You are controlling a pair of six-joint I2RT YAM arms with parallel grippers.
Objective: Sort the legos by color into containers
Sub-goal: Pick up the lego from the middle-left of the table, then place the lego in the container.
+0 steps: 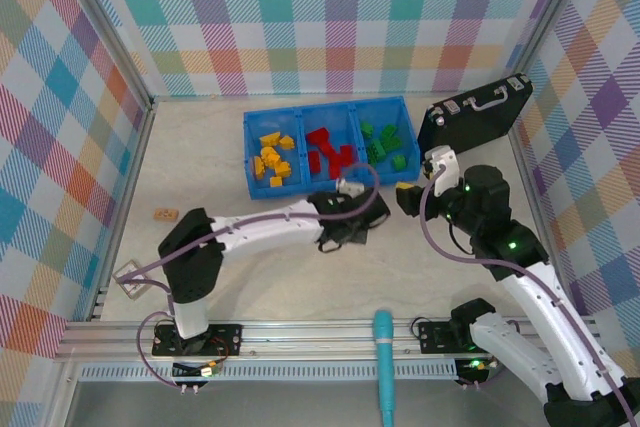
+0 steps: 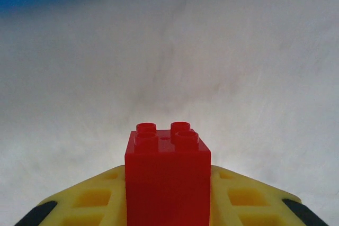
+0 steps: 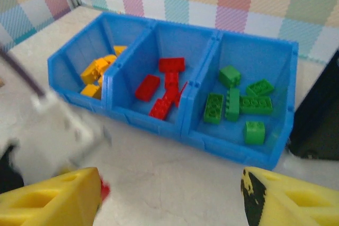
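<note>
Before the blue bin (image 3: 143, 120), left claw (image 2: 169, 205) clamping a red brick (image 2: 167, 168), right claw (image 3: 172, 199) spread wide, black case (image 1: 475, 112) alongside.

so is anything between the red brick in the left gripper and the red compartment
Nothing visible. The left gripper is shut on the red brick, and just bare table lies between it and the middle compartment; the brick only has to clear the low front wall.

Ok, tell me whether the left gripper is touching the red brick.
Touching. The left wrist view shows the red brick pressed flush between the fingers of the left gripper.
</note>
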